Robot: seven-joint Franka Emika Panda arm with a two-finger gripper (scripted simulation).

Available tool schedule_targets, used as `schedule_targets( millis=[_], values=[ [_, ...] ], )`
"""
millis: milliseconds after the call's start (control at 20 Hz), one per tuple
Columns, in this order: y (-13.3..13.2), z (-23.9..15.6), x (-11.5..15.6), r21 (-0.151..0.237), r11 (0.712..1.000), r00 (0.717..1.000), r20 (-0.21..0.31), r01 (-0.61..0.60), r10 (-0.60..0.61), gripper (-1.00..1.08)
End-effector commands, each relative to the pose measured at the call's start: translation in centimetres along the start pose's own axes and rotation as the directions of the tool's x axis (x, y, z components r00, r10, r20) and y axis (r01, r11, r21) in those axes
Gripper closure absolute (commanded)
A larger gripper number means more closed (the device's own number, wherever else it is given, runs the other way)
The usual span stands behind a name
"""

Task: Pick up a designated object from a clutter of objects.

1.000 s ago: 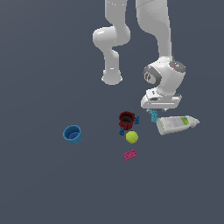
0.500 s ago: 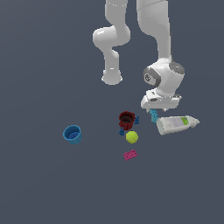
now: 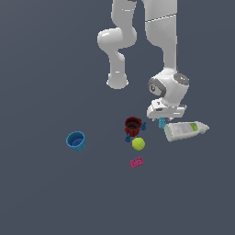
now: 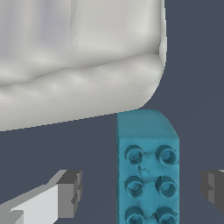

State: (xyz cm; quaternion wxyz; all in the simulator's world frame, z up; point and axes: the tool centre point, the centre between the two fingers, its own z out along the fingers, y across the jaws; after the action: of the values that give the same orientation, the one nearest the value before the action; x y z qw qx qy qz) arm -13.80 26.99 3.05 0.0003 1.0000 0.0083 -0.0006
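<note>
Right now I am low over the clutter, with my gripper (image 4: 140,190) straddling the teal brick (image 4: 147,175), which is the piece I am meant to lift. In the wrist view my jaws stand apart: one pad (image 4: 70,192) sits on one side of the brick with a clear strip of floor between them, and the other pad (image 4: 213,186) shows on the far side, also not touching. The brick lies studs-up between them, nearer the second pad than the first. Close against it, the pale body of the white bottle (image 4: 78,61) fills much of that view. From the exterior view the brick (image 3: 162,122) sits on the dark floor (image 3: 46,193) just beside the bottle's (image 3: 183,130) broad end, on the exterior view's left of it, with the dark red cup (image 3: 132,125) near on the other side, the yellow-green ball (image 3: 138,144) a little further off, the pink flat brick (image 3: 136,162) beyond that, and the blue cup (image 3: 75,141) well apart. I judge this the end of the approach, the grasp itself not yet made. The next move calls for closing evenly on the brick's long sides; since it is off-centre, one pad may meet it first and nudge it toward the bottle, so a slight recentring looks wise before lifting straight up.
</note>
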Motion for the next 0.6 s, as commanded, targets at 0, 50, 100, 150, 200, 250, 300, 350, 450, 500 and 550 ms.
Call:
schedule_targets(
  millis=[0,50,100,150,200,250,300,350,450,500,550],
  values=[
    [-0.02,0.60,0.02,0.000,1.000,1.000,-0.001,0.000,0.000,-0.92],
    [-0.02,0.72,0.02,0.000,1.000,1.000,-0.001,0.000,0.000,-0.92],
    [-0.03,0.79,0.02,0.000,1.000,1.000,-0.001,0.000,0.000,-0.92],
    [-0.03,0.82,0.02,0.000,1.000,1.000,-0.001,0.000,0.000,-0.92],
    [-0.03,0.82,0.02,0.000,1.000,1.000,-0.001,0.000,0.000,1.08],
    [-0.03,0.82,0.02,0.000,1.000,1.000,-0.001,0.000,0.000,1.08],
    [-0.03,0.82,0.02,0.000,1.000,1.000,-0.001,0.000,0.000,1.08],
    [-0.03,0.82,0.02,0.000,1.000,1.000,-0.001,0.000,0.000,1.08],
    [-0.03,0.82,0.02,0.000,1.000,1.000,-0.001,0.000,0.000,1.08],
    [-0.03,0.82,0.02,0.000,1.000,1.000,-0.001,0.000,0.000,1.08],
    [-0.03,0.82,0.02,0.000,1.000,1.000,-0.001,0.000,0.000,1.08]
  ],
)
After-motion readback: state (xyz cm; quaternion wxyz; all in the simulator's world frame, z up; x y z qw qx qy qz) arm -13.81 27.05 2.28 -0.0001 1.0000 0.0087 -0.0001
